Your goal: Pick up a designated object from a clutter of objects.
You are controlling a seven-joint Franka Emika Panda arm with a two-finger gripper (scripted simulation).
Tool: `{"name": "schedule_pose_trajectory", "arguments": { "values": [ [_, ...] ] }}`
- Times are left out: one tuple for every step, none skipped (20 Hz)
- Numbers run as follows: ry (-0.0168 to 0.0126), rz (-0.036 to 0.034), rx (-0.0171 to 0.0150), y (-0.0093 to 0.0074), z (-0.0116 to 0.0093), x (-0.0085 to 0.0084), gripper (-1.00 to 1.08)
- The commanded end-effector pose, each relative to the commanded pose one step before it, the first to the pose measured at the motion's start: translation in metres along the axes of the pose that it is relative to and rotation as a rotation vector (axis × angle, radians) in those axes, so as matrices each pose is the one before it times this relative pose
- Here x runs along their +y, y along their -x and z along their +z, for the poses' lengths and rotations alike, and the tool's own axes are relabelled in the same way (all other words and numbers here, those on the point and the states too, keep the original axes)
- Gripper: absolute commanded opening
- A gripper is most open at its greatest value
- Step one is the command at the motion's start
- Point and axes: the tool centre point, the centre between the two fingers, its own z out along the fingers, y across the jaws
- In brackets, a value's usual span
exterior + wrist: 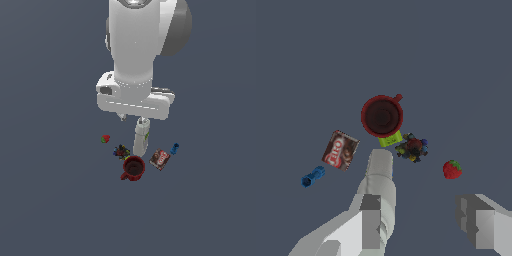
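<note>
Here the gripper [426, 222] hangs above the clutter with its fingers [370, 220] spread wide, holding and touching nothing; the white bottle [378, 180] stands just under one finger. The dark red mug [382, 116] sits upright on the grey floor [306, 60], handle outward, at the edge of the group; a small green piece [390, 139] touches its base. The flat brown packet [340, 150] beside it bears white lettering, only partly legible; a blue bit [313, 176], a multicoloured cluster [413, 147] and a strawberry [452, 169] lie nearby.

Flat, even, shadowless, slightly soft renders
</note>
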Motion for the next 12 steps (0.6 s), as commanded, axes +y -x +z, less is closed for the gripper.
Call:
{"name": "schedule_pose_trajectory", "arguments": {
  "values": [
    [-0.00341, 0.06652, -0.00646, -0.00706, 0.00716, -0.00245, 0.28],
    [-0.00112, 0.02712, -0.00255, -0.00281, 0.00295, -0.00116, 0.28],
    [-0.00096, 0.02713, -0.00254, -0.00277, 0.00299, -0.00122, 0.28],
    [-0.00081, 0.02713, -0.00252, -0.00272, 0.00303, -0.00128, 0.28],
    [-0.00066, 0.02712, -0.0025, -0.00267, 0.00307, -0.00134, 0.28],
    [-0.00052, 0.02713, -0.00247, -0.00262, 0.0031, -0.0014, 0.28],
    [-0.00037, 0.02713, -0.00244, -0.00257, 0.00314, -0.00145, 0.28],
    [-0.00023, 0.02712, -0.0024, -0.00251, 0.00318, -0.00151, 0.28],
    [-0.00009, 0.02711, -0.00235, -0.00246, 0.00322, -0.00156, 0.28],
    [0.00005, 0.02712, -0.0023, -0.0024, 0.00325, -0.00161, 0.28],
    [0.00018, 0.02709, -0.00224, -0.00234, 0.00329, -0.00166, 0.28],
    [0.00031, 0.0271, -0.00217, -0.00228, 0.00333, -0.0017, 0.28]
  ]
}}
